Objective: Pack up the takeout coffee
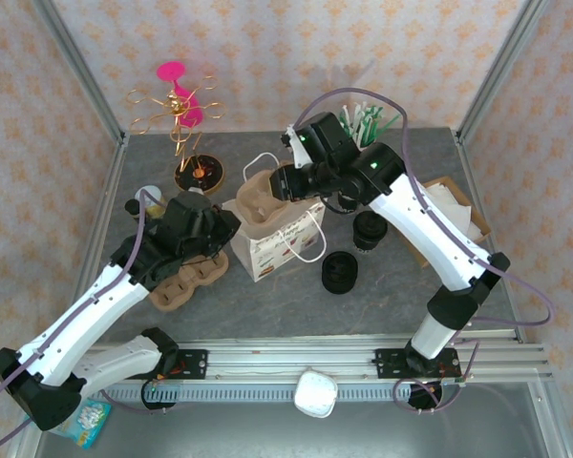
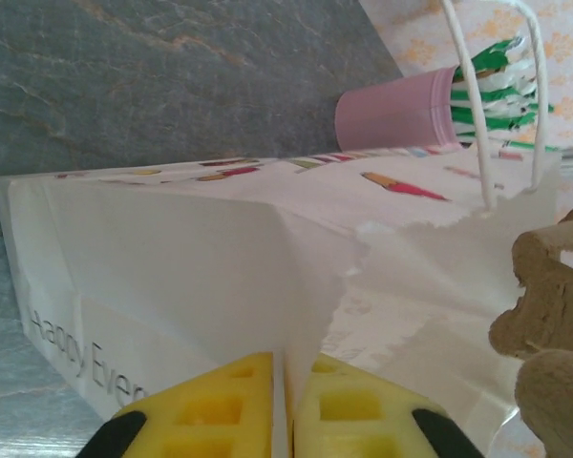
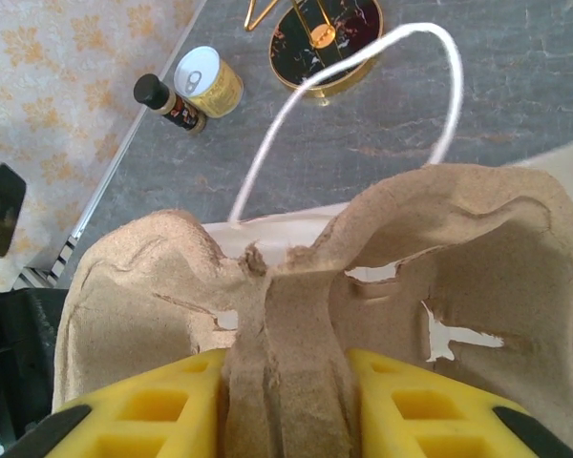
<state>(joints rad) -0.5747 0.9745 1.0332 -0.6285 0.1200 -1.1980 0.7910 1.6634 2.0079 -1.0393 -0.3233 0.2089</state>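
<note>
Coffee (image 1: 339, 272), apparently the lidded black cups, stands on the table (image 1: 267, 310) just right of the bag (image 1: 277, 250), unpacked. Right gripper (image 3: 286, 382) is clamped on the carrier (image 3: 296, 286) by its centre ridge, holding it over the bag mouth, presumably for lowering in. Left gripper (image 2: 285, 367) is nearly closed on the bag wall, steadying it upright.

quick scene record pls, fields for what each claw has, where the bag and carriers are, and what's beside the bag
left claw: pinching the top edge of the paper bag
right claw: shut on the centre ridge of a pulp cup carrier
carrier position: at the bag's open mouth
bag: upright on the table, handles loose
second carrier: on the table under the left arm
right of bag: black lidded cups, standing separately
</note>
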